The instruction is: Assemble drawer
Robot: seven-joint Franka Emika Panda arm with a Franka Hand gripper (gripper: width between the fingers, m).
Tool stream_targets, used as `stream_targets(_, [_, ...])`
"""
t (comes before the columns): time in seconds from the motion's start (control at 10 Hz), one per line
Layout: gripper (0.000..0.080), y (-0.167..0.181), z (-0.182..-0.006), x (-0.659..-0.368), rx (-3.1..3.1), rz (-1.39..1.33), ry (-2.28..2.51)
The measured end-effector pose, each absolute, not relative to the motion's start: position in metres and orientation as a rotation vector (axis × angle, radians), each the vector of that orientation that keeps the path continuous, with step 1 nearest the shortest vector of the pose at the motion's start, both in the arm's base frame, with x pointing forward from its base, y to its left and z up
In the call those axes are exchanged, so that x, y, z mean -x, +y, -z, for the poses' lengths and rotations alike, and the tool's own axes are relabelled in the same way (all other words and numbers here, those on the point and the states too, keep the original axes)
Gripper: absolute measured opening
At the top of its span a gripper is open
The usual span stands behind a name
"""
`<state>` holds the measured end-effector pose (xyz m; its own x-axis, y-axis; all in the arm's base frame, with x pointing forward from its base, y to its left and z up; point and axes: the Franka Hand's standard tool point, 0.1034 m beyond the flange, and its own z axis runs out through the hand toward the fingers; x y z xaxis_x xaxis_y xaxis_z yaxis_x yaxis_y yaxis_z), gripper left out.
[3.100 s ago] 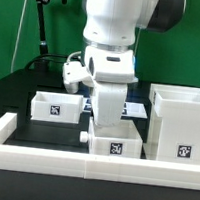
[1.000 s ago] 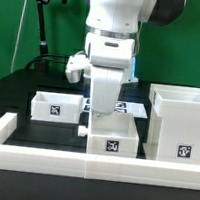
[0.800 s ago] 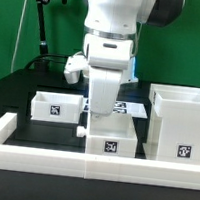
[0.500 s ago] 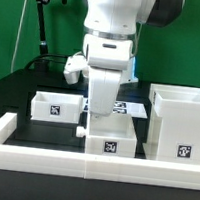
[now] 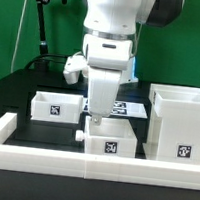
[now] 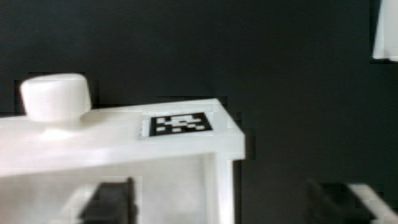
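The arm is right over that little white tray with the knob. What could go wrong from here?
1. The open gripper seems to straddle one wall of the small tray; closing off-centre could twist the tray or let it slip.
2. The knob stands near one finger and might get bumped.
3. The border wall is close, so a shoved tray could jam against it.

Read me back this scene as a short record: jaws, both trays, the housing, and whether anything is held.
jaws: open, one finger over the middle tray, the other outside it
middle tray: by the front wall, knob toward the exterior view's left
second tray: further left, apart
housing: exterior view's right, upright
held: nothing clamped
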<state>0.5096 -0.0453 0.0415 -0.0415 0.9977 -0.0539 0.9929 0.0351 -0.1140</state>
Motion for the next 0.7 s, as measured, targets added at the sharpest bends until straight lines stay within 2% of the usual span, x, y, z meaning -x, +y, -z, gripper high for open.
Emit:
stream_targets(0.1, [0.0576, -0.046, -0.038, -0.508, 2.144, -0.192, -2.227])
stream_targets(0.2, [0.0576, -0.046, -0.035, -0.507, 2.139, -0.197, -2.226])
stream_targets(0.3, [0.0634, -0.047, -0.031, -0.505, 2.133, -0.202, -2.225])
stream_targets(0.7, [0.0649, -0.050, -0.018, -0.499, 2.130, -0.216, -2.213])
